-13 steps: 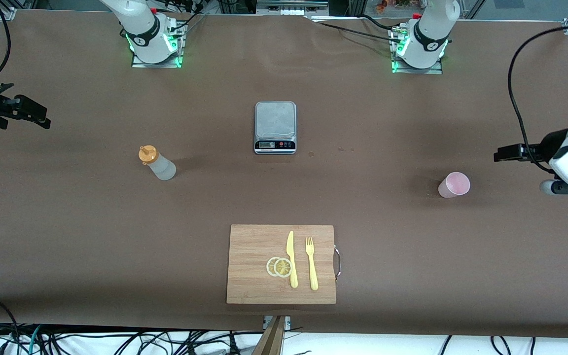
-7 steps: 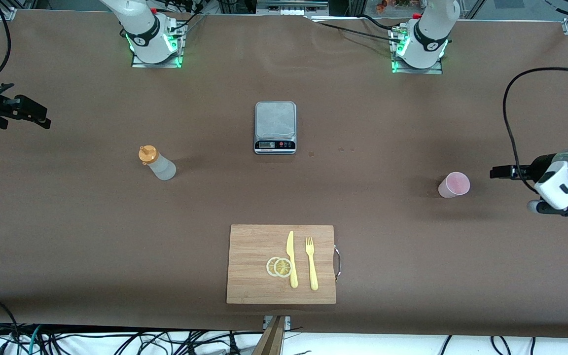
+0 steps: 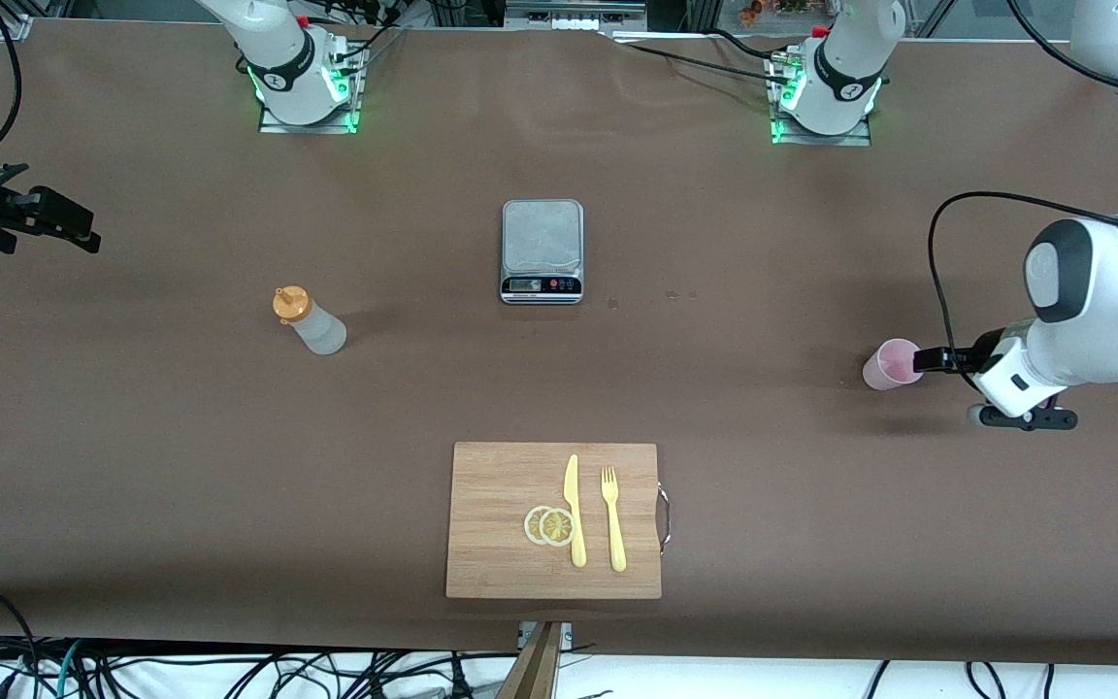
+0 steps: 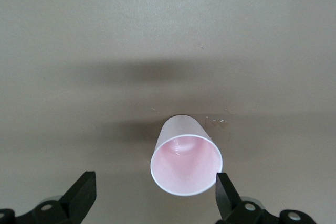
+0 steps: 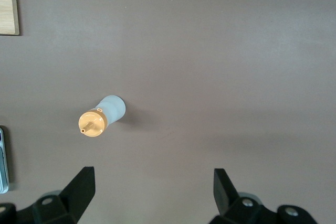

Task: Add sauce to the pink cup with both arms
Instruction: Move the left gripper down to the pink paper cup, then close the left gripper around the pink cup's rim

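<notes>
Two white jointed arms (image 3: 1093,311) carry black jaws, looping black cables (image 3: 937,262) and green-lit bases (image 3: 307,97).

The desk (image 3: 132,437) is a plain matte brown, and the pink cup (image 3: 892,365) just beside the black left tool (image 3: 926,360) is pale pink, rosier inside. The sauce (image 3: 311,324), well apart from the black right tool (image 3: 83,236), is translucent whitish with an orange cap. The scale (image 3: 542,250) is grey with a black display strip, and the light wooden cutting board (image 3: 501,485) carries a yellow knife (image 3: 574,510), a yellow fork (image 3: 612,518) and pale yellow lemon slices (image 3: 549,525).
</notes>
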Robot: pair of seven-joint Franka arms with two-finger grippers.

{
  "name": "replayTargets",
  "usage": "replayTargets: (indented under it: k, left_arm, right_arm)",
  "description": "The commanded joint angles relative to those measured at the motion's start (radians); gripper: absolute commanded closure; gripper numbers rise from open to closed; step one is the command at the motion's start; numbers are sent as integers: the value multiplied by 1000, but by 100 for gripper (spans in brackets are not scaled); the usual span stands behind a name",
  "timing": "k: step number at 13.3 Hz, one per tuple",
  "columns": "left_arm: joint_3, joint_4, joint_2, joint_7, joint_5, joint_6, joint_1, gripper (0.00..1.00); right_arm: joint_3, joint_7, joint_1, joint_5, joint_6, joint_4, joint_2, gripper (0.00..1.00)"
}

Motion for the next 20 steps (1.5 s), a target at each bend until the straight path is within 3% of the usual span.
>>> replayTargets:
  k: [1,10,13,16,20]
  left_arm:
    - [10,-57,-10,18,15,82,9,0]
    - [14,-105,24,24,15,146,17,1]
    - [14,-117,24,24,15,157,10,8]
    - [12,-125,26,24,15,159,6,28]
    - [14,-122,26,24,15,150,-1,76]
  right_arm:
    - [2,1,-4,-3,-9,-4,-10,0]
    - [2,1,-4,-3,-9,-4,-9,0]
    - [2,3,-4,-3,-10,-4,-9,0]
    - [2,0,-4,-1,-10,-4,-9,0]
    - [2,-2,-4,-3,-10,-4,-9,0]
